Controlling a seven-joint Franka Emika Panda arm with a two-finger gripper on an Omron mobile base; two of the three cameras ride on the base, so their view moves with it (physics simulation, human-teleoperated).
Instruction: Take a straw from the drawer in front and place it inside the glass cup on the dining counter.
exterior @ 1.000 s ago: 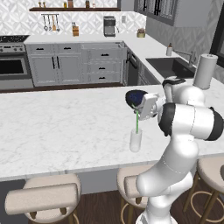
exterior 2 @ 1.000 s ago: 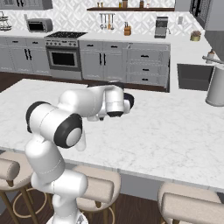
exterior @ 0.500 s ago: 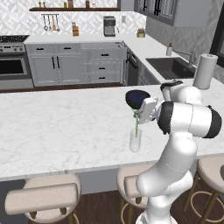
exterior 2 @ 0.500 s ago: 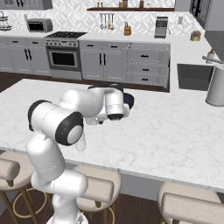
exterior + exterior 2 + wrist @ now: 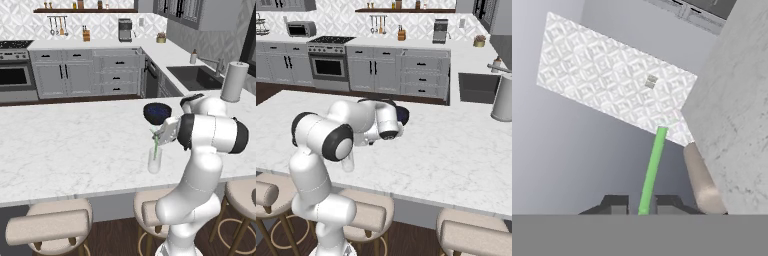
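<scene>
The clear glass cup [image 5: 154, 161] stands near the front edge of the white marble dining counter [image 5: 75, 145]. My gripper [image 5: 160, 134] hangs just above it, shut on the light-green straw [image 5: 155, 146]. The straw slants down from the fingers and its lower end is inside the cup's mouth. In the hand view the straw [image 5: 652, 167] runs up from between the two dark fingertips [image 5: 615, 203], beside the counter [image 5: 737, 100]. In the right base view my arm covers much of the gripper and the top of the cup [image 5: 348, 162]. The drawer is out of view.
A dark blue bowl [image 5: 157, 112] sits on the counter just behind the cup and the hand. Beige stools [image 5: 50, 227] line the counter's near edge. A paper towel roll [image 5: 234, 81] stands at the far right, and a sink [image 5: 197, 77] lies behind it.
My hand has sunk a little toward the cup with the straw in it, so the straw's lower end now sits slightly deeper. The cup and the bowl have not moved.
</scene>
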